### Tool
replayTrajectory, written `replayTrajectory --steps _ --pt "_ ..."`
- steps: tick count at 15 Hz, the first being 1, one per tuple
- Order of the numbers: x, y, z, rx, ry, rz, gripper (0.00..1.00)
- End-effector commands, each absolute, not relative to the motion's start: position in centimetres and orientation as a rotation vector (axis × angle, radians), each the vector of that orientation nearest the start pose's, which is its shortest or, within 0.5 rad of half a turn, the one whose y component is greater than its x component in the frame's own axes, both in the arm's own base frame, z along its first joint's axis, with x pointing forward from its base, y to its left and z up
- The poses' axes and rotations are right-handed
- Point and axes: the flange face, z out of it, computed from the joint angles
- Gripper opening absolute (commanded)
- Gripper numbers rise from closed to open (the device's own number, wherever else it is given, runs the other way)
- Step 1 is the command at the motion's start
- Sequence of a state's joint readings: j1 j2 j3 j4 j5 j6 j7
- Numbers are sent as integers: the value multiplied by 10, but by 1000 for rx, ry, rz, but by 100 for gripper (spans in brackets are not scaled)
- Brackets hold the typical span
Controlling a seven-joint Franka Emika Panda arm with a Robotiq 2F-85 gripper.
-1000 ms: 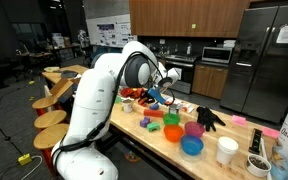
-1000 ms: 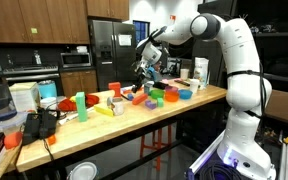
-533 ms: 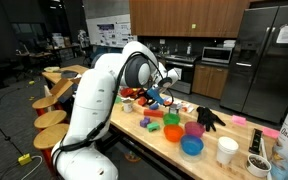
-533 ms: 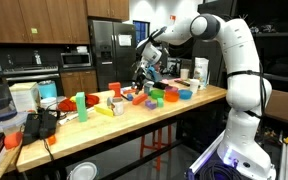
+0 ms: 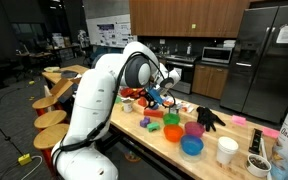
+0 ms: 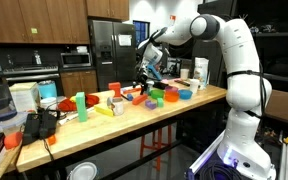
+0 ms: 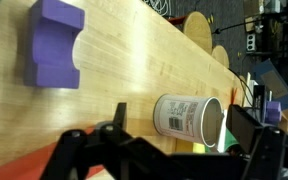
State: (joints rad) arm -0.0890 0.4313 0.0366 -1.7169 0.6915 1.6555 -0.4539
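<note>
Two things on the pale wooden counter [image 7: 134, 70] beneath my spread jaws.
In the wrist view a small white cylindrical can [image 7: 189, 120] with a barcode label stands upright beyond my jaws, gripped by neither; a purple arch-shaped block [image 7: 52, 45] sits near it, outside them.

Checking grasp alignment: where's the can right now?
Wrist view: the can stands upright on the wooden table, right of centre, beyond the fingers of the open gripper, with the purple block to its upper left.
</note>
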Motion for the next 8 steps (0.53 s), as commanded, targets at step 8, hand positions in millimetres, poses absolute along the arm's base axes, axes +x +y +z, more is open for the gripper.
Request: replayTrajectory --steps 8 --pt "607 18 344 -2249 107 578 100"
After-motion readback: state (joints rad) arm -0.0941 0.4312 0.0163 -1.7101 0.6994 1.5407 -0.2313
